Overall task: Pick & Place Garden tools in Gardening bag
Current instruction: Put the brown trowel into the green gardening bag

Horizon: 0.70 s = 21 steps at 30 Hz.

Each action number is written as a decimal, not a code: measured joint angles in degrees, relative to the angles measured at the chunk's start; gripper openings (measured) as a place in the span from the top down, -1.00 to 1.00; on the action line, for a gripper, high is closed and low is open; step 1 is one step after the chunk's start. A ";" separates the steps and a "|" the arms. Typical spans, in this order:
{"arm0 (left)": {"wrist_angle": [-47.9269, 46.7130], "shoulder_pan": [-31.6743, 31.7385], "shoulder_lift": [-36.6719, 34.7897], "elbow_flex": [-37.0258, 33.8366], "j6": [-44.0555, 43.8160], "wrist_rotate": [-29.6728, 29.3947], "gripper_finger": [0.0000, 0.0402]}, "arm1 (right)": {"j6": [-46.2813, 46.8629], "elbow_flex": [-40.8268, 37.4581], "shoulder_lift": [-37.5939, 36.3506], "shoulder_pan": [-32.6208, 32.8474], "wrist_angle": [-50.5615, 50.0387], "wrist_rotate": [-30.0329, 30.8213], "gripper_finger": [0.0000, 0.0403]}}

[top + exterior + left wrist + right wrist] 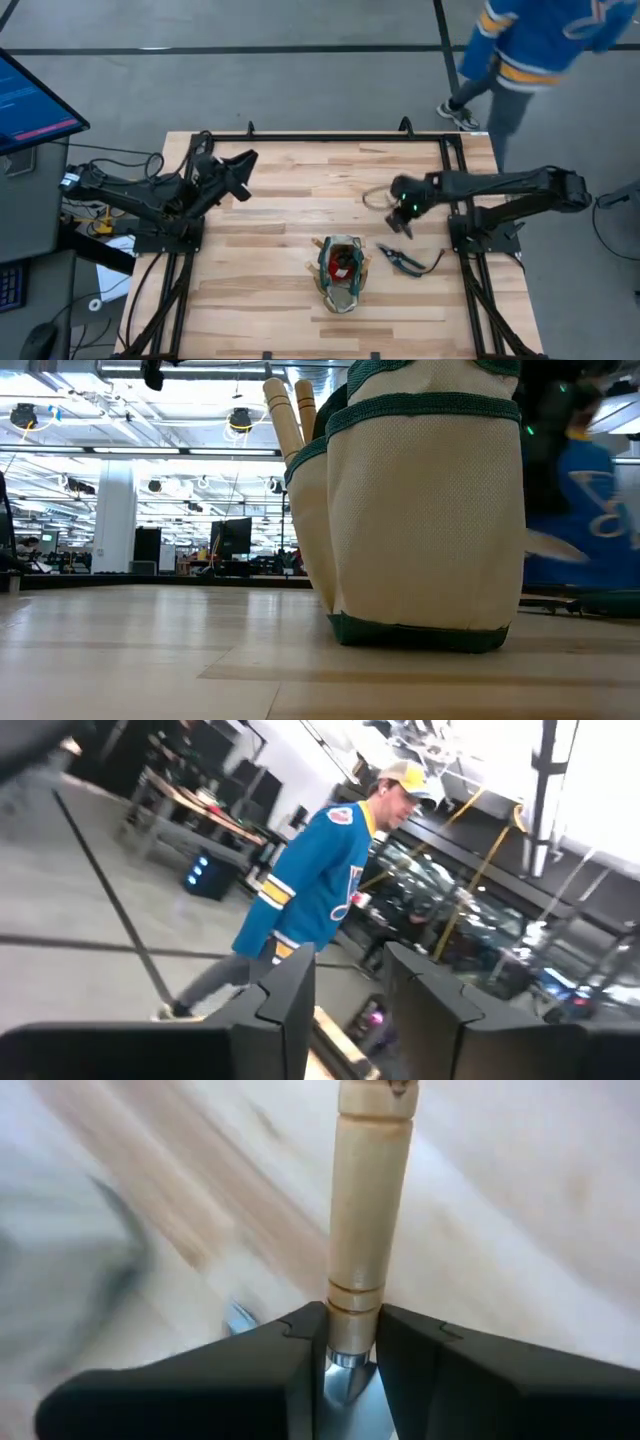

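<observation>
The gardening bag stands upright on the table's middle, near the front; in the low view its tan wall has green trim. Two pale wooden handles stick up out of it, and a red object lies inside. Dark-handled pruning shears lie flat on the table right of the bag. My right gripper is behind the shears, shut on a wooden-handled hand tool. My left gripper is open and empty, raised over the table's far left. My right gripper pinches the hand tool between its two fingers at the base of the wooden handle, where it meets the metal neck. The fingers lie across the tool. The handle points away from the gripper toward the table's left, and the tool looks lifted clear of the table.
A person in a blue jersey walks beyond the table's far right corner and shows in the left wrist view. A monitor stands off the table's left. Bare wood lies left of the bag.
</observation>
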 joint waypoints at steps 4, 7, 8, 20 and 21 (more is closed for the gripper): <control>0.14 0.54 4.05 0.08 -4.98 2.90 0.30 | -4.58 7.50 -2.69 -3.59 5.79 -1.00 0.73; 0.99 2.85 7.64 0.15 -8.01 7.19 0.22 | -6.81 13.50 -3.08 -5.55 11.49 -1.88 0.73; 1.53 4.13 8.73 0.15 -9.53 9.36 0.20 | -7.46 15.45 -3.06 -5.99 13.89 -2.35 0.73; 8.10 26.54 16.13 0.15 -35.60 52.09 0.08 | -12.15 22.56 -3.01 -4.55 42.69 -15.57 0.73; 9.79 27.80 16.72 0.15 -36.71 54.51 0.08 | -12.15 22.56 -2.92 -4.55 43.35 -16.48 0.73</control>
